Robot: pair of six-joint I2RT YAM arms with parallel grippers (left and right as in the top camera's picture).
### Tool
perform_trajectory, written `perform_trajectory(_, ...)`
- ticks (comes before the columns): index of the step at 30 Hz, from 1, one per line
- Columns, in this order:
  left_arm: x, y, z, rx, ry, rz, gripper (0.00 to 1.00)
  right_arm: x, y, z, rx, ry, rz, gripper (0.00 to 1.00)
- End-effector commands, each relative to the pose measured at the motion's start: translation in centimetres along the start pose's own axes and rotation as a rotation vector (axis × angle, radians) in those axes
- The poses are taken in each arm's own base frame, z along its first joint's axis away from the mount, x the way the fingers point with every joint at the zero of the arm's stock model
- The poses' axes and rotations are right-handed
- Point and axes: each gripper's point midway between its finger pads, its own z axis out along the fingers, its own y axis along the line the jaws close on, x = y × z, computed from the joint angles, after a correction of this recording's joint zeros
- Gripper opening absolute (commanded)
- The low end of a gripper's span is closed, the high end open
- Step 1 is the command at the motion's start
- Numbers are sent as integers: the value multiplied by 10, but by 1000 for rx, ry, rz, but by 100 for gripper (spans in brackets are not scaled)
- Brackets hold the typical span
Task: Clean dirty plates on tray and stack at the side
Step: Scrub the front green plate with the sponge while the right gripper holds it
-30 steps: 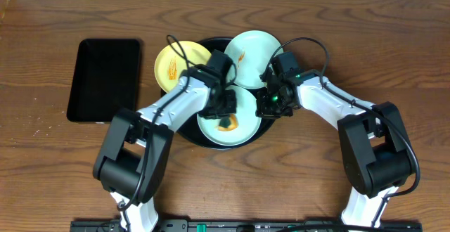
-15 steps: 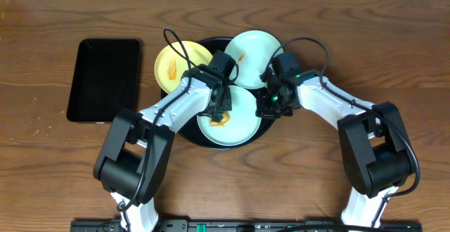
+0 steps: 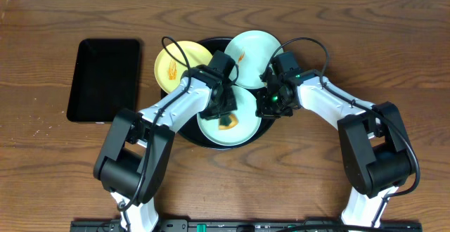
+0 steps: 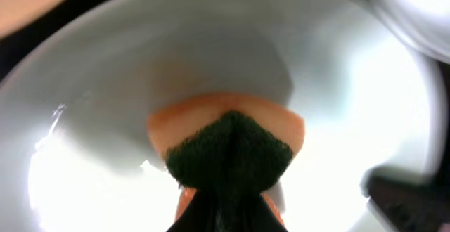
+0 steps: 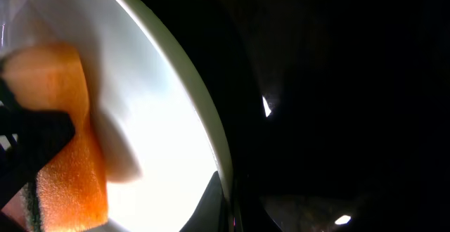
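Observation:
The round black tray (image 3: 188,132) holds a pale yellow plate (image 3: 172,65) with orange smears, a mint plate (image 3: 253,49) at the back and a mint plate (image 3: 242,132) at the front. My left gripper (image 3: 223,112) is shut on an orange sponge with a dark green face (image 3: 227,124) and presses it on the front plate. In the left wrist view the sponge (image 4: 228,147) fills the middle of that plate (image 4: 105,84). My right gripper (image 3: 267,109) is shut on the front plate's right rim (image 5: 228,190). The sponge (image 5: 67,140) also shows in the right wrist view.
A smaller black rectangular tray (image 3: 104,70) lies on the wooden table to the left of the round tray. Both arms cross over the round tray's front half, with cables looping above the plates.
My left gripper slid the sponge up and left on the front plate, then back down and right. The right gripper and the plates have not moved.

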Motion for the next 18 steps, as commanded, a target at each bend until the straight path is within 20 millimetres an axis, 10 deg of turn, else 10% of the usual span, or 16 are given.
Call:
perform_trajectory(1, -9, -5, 7, 14, -39, 14, 7, 0, 1, 2, -10, 13, 1, 1)
perform_trajectory(8, -32, 27, 4, -170, -175, 7, 7, 0, 1, 2, -10, 14, 2, 1)
perform_trajectory(18, 28, 48, -2, -245, 92, -41, 7, -2, 8, 2, -45, 8, -3, 1)
